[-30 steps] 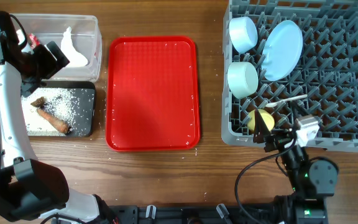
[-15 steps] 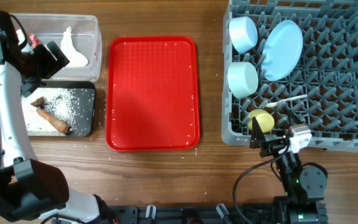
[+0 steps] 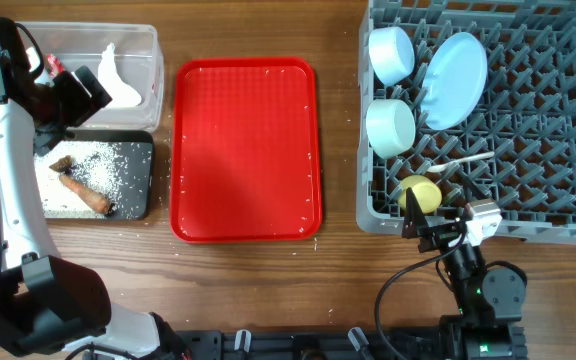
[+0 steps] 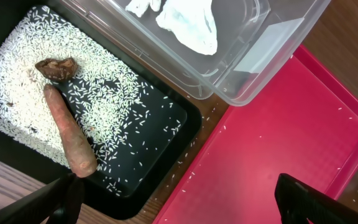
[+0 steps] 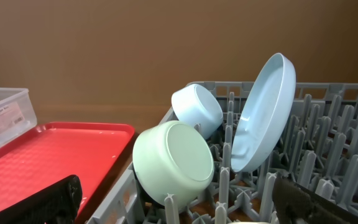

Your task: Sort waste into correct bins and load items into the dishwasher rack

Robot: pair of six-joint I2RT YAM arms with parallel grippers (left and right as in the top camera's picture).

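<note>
My left gripper (image 4: 185,199) and right gripper (image 5: 178,204) hung spread and empty, tissue (image 3: 120,80) in the tub (image 3: 156,48), rice (image 3: 98,170) in the black tray (image 3: 140,205); I feared the right might clip the cup (image 3: 423,192) in the rack (image 3: 548,150) beside it.

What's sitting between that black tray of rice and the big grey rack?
The red tray, with a strip of wooden table on either side of it; the overhead view shows it.
</note>
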